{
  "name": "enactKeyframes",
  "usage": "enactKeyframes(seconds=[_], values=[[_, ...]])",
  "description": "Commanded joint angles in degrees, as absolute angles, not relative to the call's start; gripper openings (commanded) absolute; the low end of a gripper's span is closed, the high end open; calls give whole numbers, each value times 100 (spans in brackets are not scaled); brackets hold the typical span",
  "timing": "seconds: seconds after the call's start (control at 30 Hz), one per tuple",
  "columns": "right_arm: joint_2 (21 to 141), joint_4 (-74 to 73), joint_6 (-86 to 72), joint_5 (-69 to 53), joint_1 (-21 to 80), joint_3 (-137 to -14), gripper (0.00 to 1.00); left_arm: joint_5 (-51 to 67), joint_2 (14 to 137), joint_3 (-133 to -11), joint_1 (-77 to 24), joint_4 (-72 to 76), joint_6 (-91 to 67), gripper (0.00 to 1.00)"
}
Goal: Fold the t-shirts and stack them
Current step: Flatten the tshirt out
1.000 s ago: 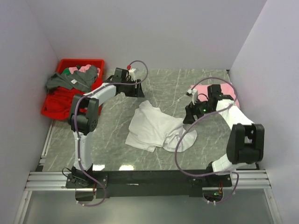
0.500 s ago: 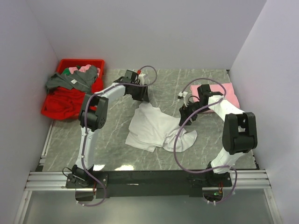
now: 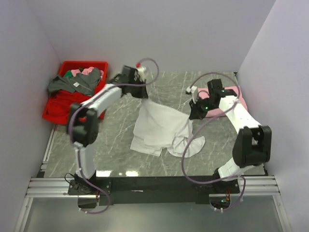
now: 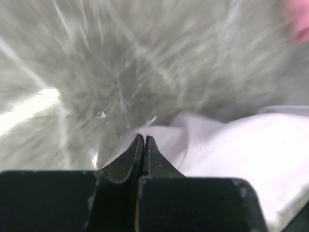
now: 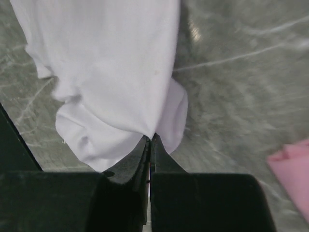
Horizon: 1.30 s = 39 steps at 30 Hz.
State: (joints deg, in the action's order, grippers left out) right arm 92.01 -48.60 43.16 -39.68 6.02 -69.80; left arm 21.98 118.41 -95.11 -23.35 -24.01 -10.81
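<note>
I have both claws closed on the white t-shirt (image 3: 159,128), which is lifted at its far edge while the near part still lies crumpled on the grey marble table (image 3: 120,150). The left gripper (image 3: 144,96) sits at the shirt's far left corner. From the left wrist camera its two fingers are pressed together with no gap, and a fold of the white hem meets their tips. That view is blurred, so I cannot make out how much cloth is caught. The right gripper (image 3: 194,115) is at the shirt's far right corner. Through its own wrist camera I see the fingers shut tight on a pinch of white fabric, with the rest of the shirt spreading away from the tips in soft folds over the marble.

From above, the far edge of the shirt runs between the two claws and looks drawn out, while the near part bunches in layers. A loose flap curls out at the shirt's near right side, below the right claw.

The pale pink t-shirt (image 3: 231,91) lies flat to the right of the white shirt, beyond the right claw, and the right arm partly covers it. To the left of the white shirt, well apart from it, stands a red bin (image 3: 82,63) with a grey garment (image 3: 72,84) draped over its rim and a red garment (image 3: 60,104) spilling down its near side
</note>
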Motion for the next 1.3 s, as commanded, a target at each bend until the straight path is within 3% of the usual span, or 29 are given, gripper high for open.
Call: enactKeyframes(seconds=[0.0, 0.23, 0.53, 0.73, 0.87, 1.1, 1.27], values=[[8088, -5124, 4193, -3832, 642, -7724, 0, 1899, 9917, -9362, -2163, -1828, -1221, 1], [6953, -5405, 4121, -3455, 642, -9279, 0, 1626, 7027, -8324, -2127, -801, -1450, 0], [6751, -6362, 4700, -3883, 677, -11513, 0, 2284, 5942, -8912, -2145, -563, -2100, 1], [5487, -5828, 4852, -4210, 668, -10785, 0, 3250, 5372, -8658, -2188, -536, -2689, 1], [5467, -6011, 4615, -4236, 677, -11047, 0, 3288, 4870, -8306, -2188, -589, -3180, 1], [5879, -4782, 3868, -3999, 677, -9353, 0, 1648, 4368, -6737, -2188, -1052, -4663, 1], [7205, -3825, 3402, -3930, 826, -8227, 0, 758, 4701, -4978, -2180, -564, -5851, 1]])
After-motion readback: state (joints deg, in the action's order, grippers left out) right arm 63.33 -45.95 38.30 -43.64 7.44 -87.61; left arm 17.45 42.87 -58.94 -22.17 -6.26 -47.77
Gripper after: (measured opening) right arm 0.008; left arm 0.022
